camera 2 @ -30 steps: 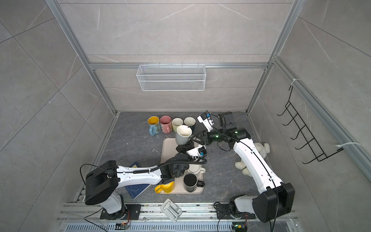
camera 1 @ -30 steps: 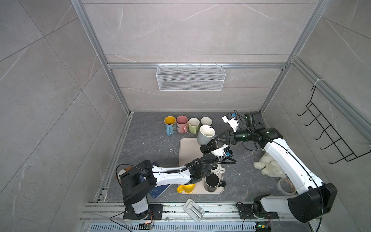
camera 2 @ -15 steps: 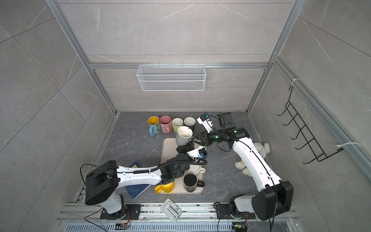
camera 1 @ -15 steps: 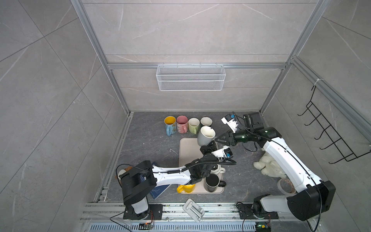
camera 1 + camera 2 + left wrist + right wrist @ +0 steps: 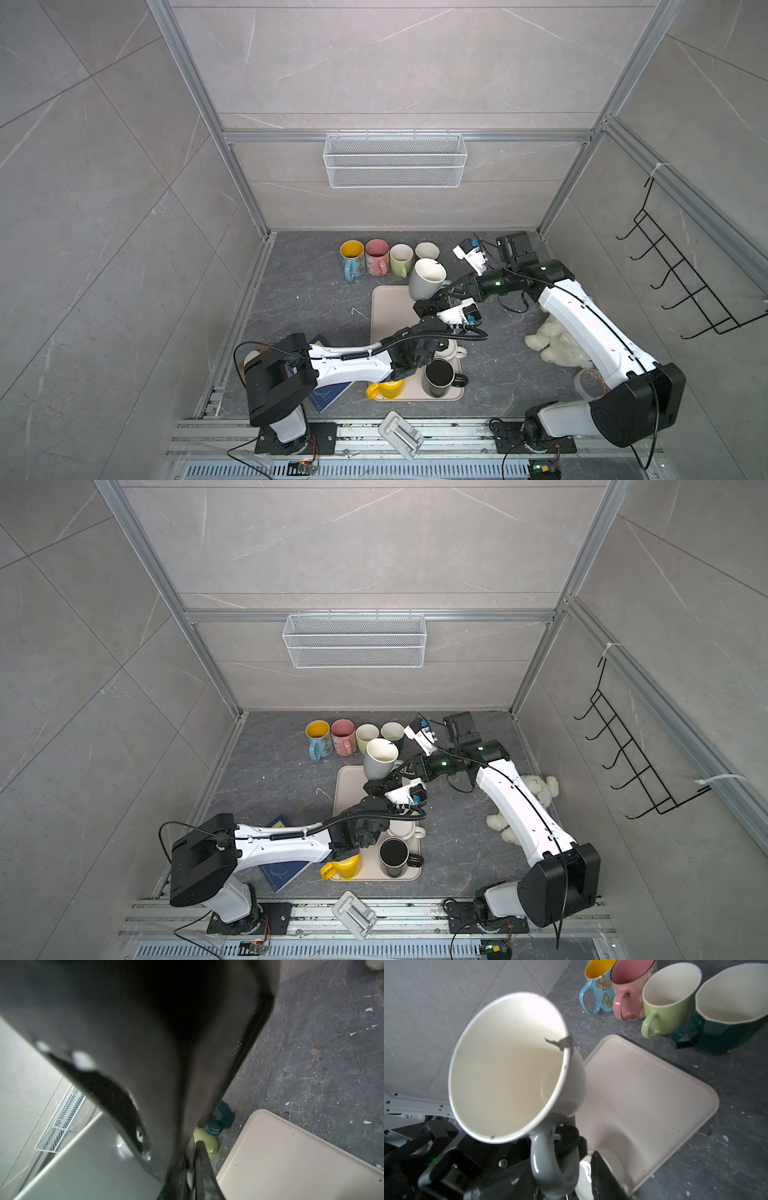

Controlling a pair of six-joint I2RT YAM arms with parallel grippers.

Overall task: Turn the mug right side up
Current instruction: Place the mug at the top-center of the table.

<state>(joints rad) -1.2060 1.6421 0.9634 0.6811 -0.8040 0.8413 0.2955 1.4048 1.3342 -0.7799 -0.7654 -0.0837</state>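
left gripper (image 5: 430,306): over the tray's (image 5: 388,320) far end, pinched tight low on the mug, carrying it by the look of it; exact hold hidden.
mug (image 5: 427,279): aloft above the tray's far edge, mouth up, slightly tilted, not yet set down.
axis: near vertical, rim on top, base down toward both grippers.
handle (image 5: 553,1165): jutting out toward the tray's far right corner.
right gripper (image 5: 556,1186): near that same corner, partly open, fingers either side of the handle, sliver of gap showing on one side.
nearer arm: both right at the mug; right lined up on the handle.
next call: probably squeeze the handle, level off, lower.
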